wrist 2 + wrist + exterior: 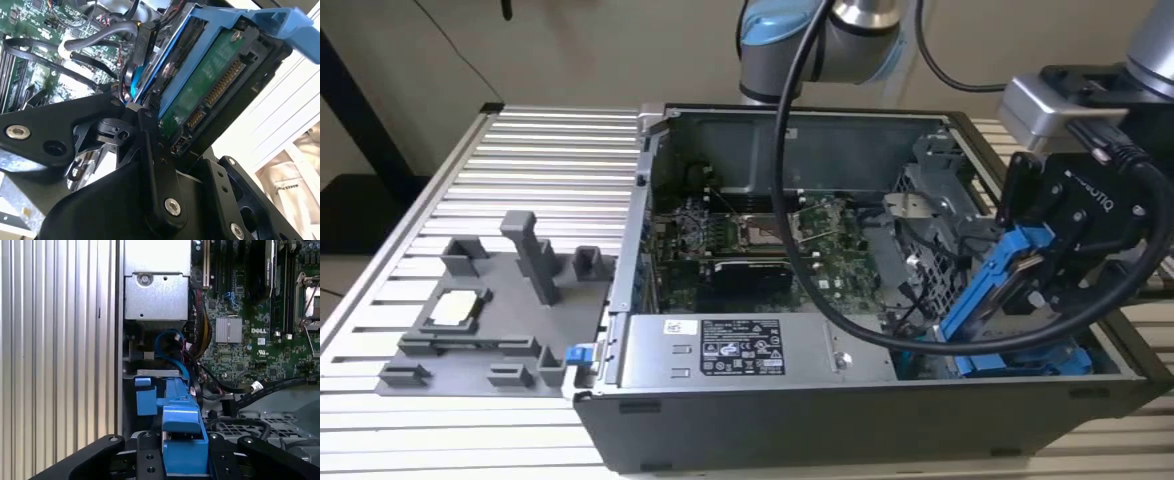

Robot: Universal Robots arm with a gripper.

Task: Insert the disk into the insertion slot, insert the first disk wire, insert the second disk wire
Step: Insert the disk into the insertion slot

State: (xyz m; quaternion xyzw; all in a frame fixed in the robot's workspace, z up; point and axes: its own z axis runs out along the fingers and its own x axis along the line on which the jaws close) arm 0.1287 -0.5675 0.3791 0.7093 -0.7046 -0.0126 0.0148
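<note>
One disk (994, 295), pinched in my pincer (1051, 255), hangs inside the open computer case (761, 425) at the exterior view's right end, its long axis slanting steeply down from me toward the case's bottom corner.

In the exterior view a plain beige wall (587, 50) runs across the upper left of the frame. Below it a ribbed silver metal table (520, 170), evenly lit, spans the left side and lower edge.

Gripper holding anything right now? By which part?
Yes. The gripper is clamped on the disk, holding it by one end of its blue frame.
</note>
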